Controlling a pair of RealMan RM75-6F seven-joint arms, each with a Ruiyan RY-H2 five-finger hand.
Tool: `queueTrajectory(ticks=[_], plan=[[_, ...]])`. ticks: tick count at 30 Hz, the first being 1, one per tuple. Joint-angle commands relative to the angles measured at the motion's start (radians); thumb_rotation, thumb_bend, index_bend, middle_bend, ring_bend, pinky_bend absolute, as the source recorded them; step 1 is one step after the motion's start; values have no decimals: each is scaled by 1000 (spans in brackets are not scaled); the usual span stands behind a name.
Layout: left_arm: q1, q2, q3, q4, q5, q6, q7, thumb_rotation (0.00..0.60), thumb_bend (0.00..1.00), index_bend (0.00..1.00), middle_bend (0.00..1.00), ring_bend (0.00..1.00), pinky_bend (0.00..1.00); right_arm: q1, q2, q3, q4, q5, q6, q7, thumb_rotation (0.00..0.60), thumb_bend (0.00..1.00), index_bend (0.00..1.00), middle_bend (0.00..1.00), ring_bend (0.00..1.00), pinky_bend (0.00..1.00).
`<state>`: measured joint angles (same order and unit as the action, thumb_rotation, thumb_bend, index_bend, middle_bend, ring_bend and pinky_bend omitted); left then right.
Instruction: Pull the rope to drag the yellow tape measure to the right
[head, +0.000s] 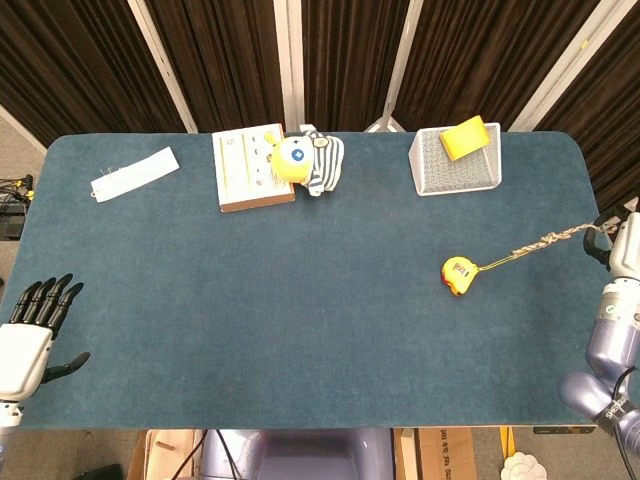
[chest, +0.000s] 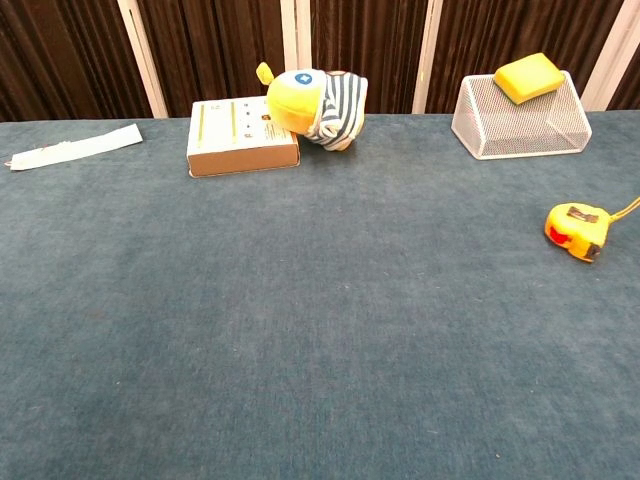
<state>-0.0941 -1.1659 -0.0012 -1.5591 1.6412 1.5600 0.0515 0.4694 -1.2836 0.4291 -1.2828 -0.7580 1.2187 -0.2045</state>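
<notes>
Head view: the yellow tape measure (head: 460, 273) lies on the blue table (head: 300, 330) in its right half, below and a little right of the wire basket (head: 455, 165) and well apart from it; the rope (head: 535, 246) runs from it up and to the right, taut-looking, to the right hand (head: 626, 246) at the frame's right edge, past the table's right border. That hand appears to hold the rope's far end, with dark fingers (head: 606, 220) curled near it, but it is cut by the frame edge and the grip itself cannot be told for certain. Left hand (head: 32, 325) is held over the table's near-left corner, fingers spread and straight, holding nothing. Chest view shows the tape measure (chest: 577, 228) near the right margin with only a short stub of rope leaving the frame; neither hand appears there. Judgement: the drag looks well along. Risks from here: the rope rises toward the hand, so a further pull may lift or roll the tape measure rather than slide it; a pull carried on too far could bring it over the right border and off the table; if the hold on the rope is light, the rope may slip free and leave the tape measure short; the arm seems near the limit of its outward reach
</notes>
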Motion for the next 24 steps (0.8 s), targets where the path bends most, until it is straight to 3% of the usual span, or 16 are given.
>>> queueTrajectory(ticks=[1, 3, 5, 7, 9, 10, 19, 24], plan=[[0, 0, 0, 0, 0, 0, 1, 600, 0, 0, 0, 0, 0, 2, 1, 4, 2, 7, -5, -7, 600, 464, 626, 134, 0, 0], [-1, 0, 1, 0, 1, -1, 1, 600, 0, 0, 0, 0, 0, 0, 3, 2, 0, 9, -10, -12, 600, 465, 580, 129, 0, 0], [-1, 0, 1, 0, 1, -2, 2, 600, 0, 0, 0, 0, 0, -2, 7, -7, -4, 15, -22, -26, 600, 465, 459, 88, 0, 0], [0, 1, 2, 0, 2, -1, 2, 600, 0, 0, 0, 0, 0, -6, 14, -23, -14, 22, -40, -50, 600, 466, 212, 18, 0, 0], [0, 1, 2, -1, 2, -2, 1, 600, 0, 0, 0, 0, 0, -9, 24, -39, -27, 27, -60, -75, 600, 465, 39, 0, 0, 0], [0, 1, 2, -1, 2, -2, 1, 600, 0, 0, 0, 0, 0, -10, 28, -44, -35, 29, -65, -85, 600, 465, 2, 0, 0, 0], [0, 3, 3, -3, 4, 0, 2, 600, 0, 0, 0, 0, 0, -41, 42, -48, -158, 6, -39, -38, 600, 453, 0, 0, 0, 0], [1, 3, 2, -2, 1, 0, 0, 600, 0, 0, 0, 0, 0, -101, 74, -105, -312, -147, 11, 44, 600, 307, 0, 0, 0, 0]])
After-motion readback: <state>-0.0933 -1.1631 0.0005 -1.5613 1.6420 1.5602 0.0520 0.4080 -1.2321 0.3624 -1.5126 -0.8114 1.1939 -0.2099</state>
